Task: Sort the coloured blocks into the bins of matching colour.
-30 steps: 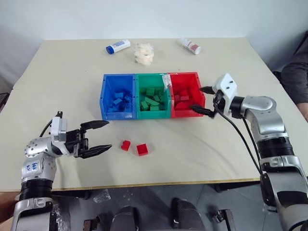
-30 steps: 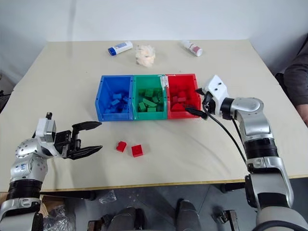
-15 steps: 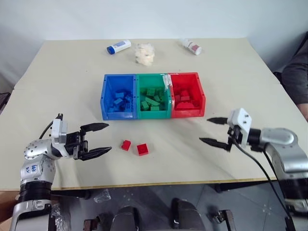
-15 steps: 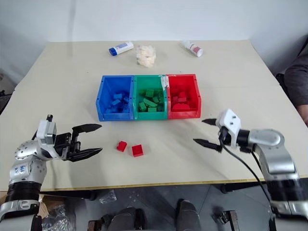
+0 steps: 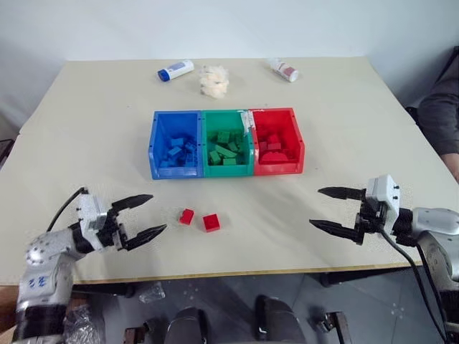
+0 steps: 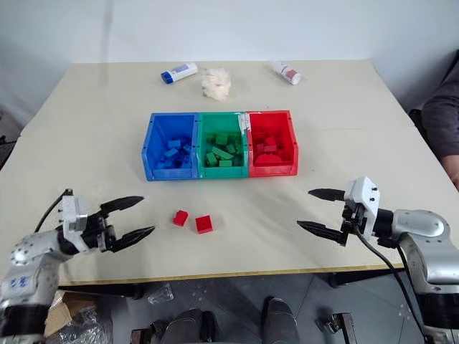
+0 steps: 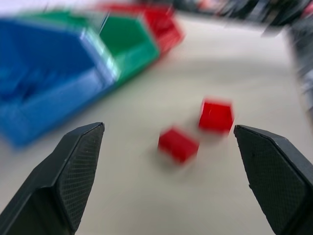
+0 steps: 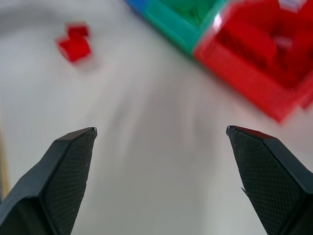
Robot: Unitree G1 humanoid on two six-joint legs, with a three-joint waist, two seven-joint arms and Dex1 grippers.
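With both the left gripper [image 5: 140, 216] and right gripper [image 5: 336, 209] spread wide and empty, the left should straddle one red block [image 5: 187, 216] near the table's [image 5: 86, 115] front edge squarely before carrying it to the red bin [image 5: 277, 138].

Silver metal arms here, each ending in a white block at the wrist; black jaws, tapered to points with cross-hatched inner pads, and black cables looping off both wrists.
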